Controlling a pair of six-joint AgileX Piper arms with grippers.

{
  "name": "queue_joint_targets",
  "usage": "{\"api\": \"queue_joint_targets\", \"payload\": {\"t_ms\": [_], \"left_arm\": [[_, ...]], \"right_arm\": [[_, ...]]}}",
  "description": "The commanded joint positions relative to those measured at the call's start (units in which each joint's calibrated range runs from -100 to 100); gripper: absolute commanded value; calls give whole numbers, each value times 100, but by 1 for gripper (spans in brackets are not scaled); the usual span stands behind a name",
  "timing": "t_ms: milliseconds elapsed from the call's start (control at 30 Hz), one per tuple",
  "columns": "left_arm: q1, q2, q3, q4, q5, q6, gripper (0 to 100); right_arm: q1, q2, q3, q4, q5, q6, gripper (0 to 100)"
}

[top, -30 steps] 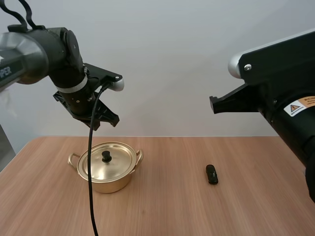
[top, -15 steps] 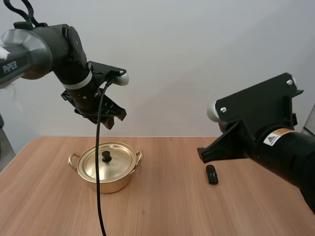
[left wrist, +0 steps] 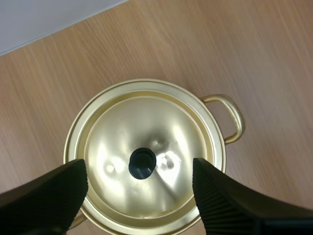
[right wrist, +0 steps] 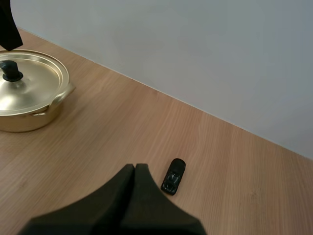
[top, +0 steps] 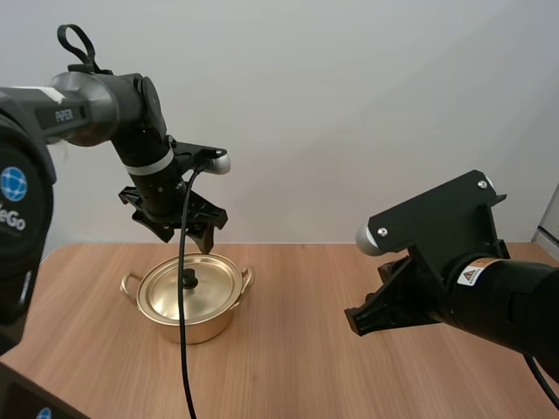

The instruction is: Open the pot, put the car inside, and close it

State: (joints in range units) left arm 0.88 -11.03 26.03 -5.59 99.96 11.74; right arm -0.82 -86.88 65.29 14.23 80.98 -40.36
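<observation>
A gold pot (top: 188, 301) stands on the table's left side, its lid (left wrist: 146, 132) on, with a black knob (left wrist: 142, 163) in the middle. Just above the lid hangs my left gripper (top: 185, 234), open, its fingers (left wrist: 49, 193) apart on either side of the knob and touching nothing. A small black toy car (right wrist: 173, 182) lies on the wood to the right of the pot (right wrist: 24, 95). My right gripper (right wrist: 135, 170) is shut on nothing, well above the table. In the high view the right arm (top: 454, 279) hides the car.
The wooden table (top: 288, 367) runs back to a plain grey wall. Bare wood lies between the pot and the car and along the front edge.
My left gripper has opened and come down closer over the pot lid. The right arm has swung down and left, and it now covers the car in the high view.
</observation>
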Motion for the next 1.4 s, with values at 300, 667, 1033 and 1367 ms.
{"api": "queue_joint_targets", "payload": {"t_ms": [300, 667, 1033, 1367], "left_arm": [[-5, 840, -9, 73, 4, -24, 100], [-5, 956, -9, 252, 4, -10, 95], [-5, 956, 341, 252, 4, 123, 95], [-5, 956, 357, 245, 4, 132, 95]], "right_arm": [[-5, 1, 3, 5, 50, -8, 0], [-5, 1, 3, 5, 68, -8, 0], [-5, 1, 3, 5, 87, -8, 0], [-5, 1, 3, 5, 87, -8, 0]]}}
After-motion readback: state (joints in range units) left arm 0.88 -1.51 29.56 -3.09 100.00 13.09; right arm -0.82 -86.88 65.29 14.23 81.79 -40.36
